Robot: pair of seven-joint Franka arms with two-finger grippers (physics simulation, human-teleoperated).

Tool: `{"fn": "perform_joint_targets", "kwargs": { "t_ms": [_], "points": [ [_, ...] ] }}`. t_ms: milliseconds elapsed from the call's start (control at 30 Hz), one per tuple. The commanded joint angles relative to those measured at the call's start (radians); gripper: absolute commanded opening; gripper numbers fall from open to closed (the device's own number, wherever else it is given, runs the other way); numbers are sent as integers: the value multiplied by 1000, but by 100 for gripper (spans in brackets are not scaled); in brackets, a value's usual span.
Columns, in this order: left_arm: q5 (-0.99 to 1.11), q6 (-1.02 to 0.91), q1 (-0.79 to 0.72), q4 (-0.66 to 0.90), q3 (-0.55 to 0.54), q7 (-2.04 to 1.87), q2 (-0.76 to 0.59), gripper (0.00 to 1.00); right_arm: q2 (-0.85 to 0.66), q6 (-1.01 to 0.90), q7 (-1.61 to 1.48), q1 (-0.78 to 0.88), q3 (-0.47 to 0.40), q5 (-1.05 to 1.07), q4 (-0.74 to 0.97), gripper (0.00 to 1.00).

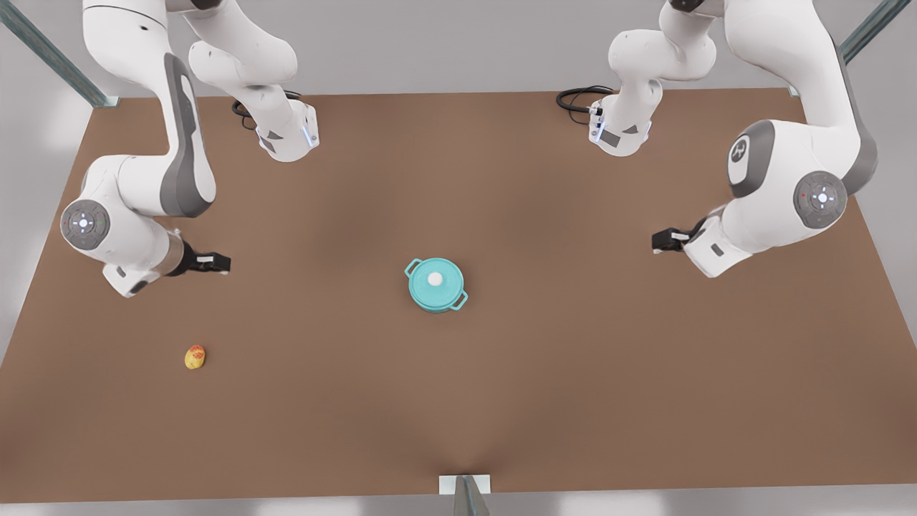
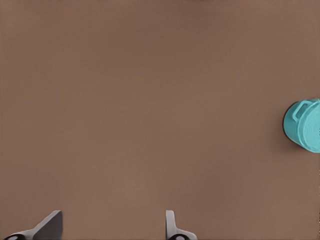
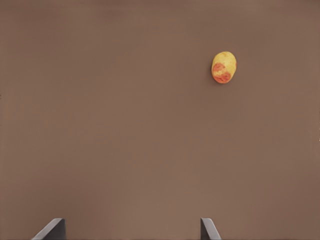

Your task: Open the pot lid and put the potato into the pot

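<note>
The teal pot (image 1: 437,306) stands in the middle of the brown table (image 1: 587,373), with the pot lid (image 1: 430,288) resting on it, white knob up. The potato (image 1: 195,357) lies far off toward the front view's left. It also appears in the right wrist view, potato (image 3: 224,67), ahead of my right gripper (image 3: 131,231), which is open and holds nothing. That right gripper (image 1: 218,263) hovers at the front view's left. My left gripper (image 1: 660,240) hovers open at the front view's right; the left wrist view shows the left gripper (image 2: 112,230) and part of the pot (image 2: 304,125).
Both arm bases (image 1: 286,136) (image 1: 620,129) with black cables stand at the table's back edge. A small metal post (image 1: 466,493) sits at the middle of the front edge. Bare brown surface lies between the pot and the potato.
</note>
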Motion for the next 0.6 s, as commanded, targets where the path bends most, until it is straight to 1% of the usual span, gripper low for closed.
{"fn": "perform_joint_targets", "kwargs": {
  "t_ms": [0,33,67,100,133,167,233,267,300,333,367,433,500,567],
  "points": [
    [-17,79,-9,9,-19,-56,6,100,0,203,1,-7,0,-1,1,100],
    [-9,74,-9,68,-31,-52,15,100,0,203,1,-7,0,-1,1,100],
    [26,76,-20,59,-37,-43,34,100,0,202,1,-7,0,-1,1,100],
    [40,109,-81,72,-77,-128,68,100,-3,193,3,-7,0,-1,10,100],
    [37,163,-159,116,-85,-311,115,100,0,191,3,-7,0,-1,10,100],
    [44,292,-248,127,-92,-423,183,100,8,193,1,-8,0,0,19,100],
    [83,324,-334,134,-92,-591,253,100,17,191,3,-14,-3,0,27,100],
    [83,381,-362,147,-94,-716,299,100,36,191,-8,-30,-9,0,32,100],
    [84,396,-397,193,-92,-796,356,100,95,210,-2,-33,-9,-1,44,100],
    [84,395,-413,208,-94,-840,376,100,167,265,-2,-33,-11,0,46,100],
    [84,401,-436,208,-94,-904,394,100,206,308,-2,-33,-11,0,46,100],
    [86,477,-482,216,-92,-1024,443,100,246,314,-3,-50,-20,-9,81,100],
    [142,505,-548,230,-92,-1118,479,100,290,314,-2,-57,-23,-38,122,100],
    [144,510,-591,314,-92,-1165,551,100,315,354,-6,-100,-23,-32,122,100]
  ]
}}
